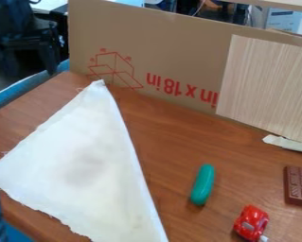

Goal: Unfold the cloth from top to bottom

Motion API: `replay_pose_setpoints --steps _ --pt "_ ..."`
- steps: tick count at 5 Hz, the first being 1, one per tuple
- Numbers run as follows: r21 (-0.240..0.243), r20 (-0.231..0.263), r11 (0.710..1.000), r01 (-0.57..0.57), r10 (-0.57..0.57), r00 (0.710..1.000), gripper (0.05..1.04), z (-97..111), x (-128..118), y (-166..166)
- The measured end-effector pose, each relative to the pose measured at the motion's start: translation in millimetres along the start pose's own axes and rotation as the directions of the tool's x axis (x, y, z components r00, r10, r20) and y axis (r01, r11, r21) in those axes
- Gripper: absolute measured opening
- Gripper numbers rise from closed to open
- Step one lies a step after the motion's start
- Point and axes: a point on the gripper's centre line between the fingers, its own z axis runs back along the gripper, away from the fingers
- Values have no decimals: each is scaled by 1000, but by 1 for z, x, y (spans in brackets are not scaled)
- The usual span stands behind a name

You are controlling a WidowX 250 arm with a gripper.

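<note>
Folded cloth (84, 165) on table (172, 142), apart from open jaws.

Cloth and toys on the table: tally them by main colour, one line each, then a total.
White: 1 (cloth)
Green: 1 (long rounded toy)
Red: 1 (car)
Brown: 1 (chocolate bar)
Total: 4

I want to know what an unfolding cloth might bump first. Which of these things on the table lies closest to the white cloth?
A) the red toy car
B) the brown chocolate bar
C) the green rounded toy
C: the green rounded toy lies nearest the right edge of the white cloth, with the red toy car and the brown chocolate bar farther right.
</note>
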Motion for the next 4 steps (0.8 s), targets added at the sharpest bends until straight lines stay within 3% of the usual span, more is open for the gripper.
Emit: replay_pose_setpoints --steps 1,2,4 --pt "37 54 995 -89 87 995 1000 -28 34 7" --pt "35 129 985 -172 166 978 1000 -50 65 7" --pt "44 127 946 -322 314 941 1000 -104 108 11"
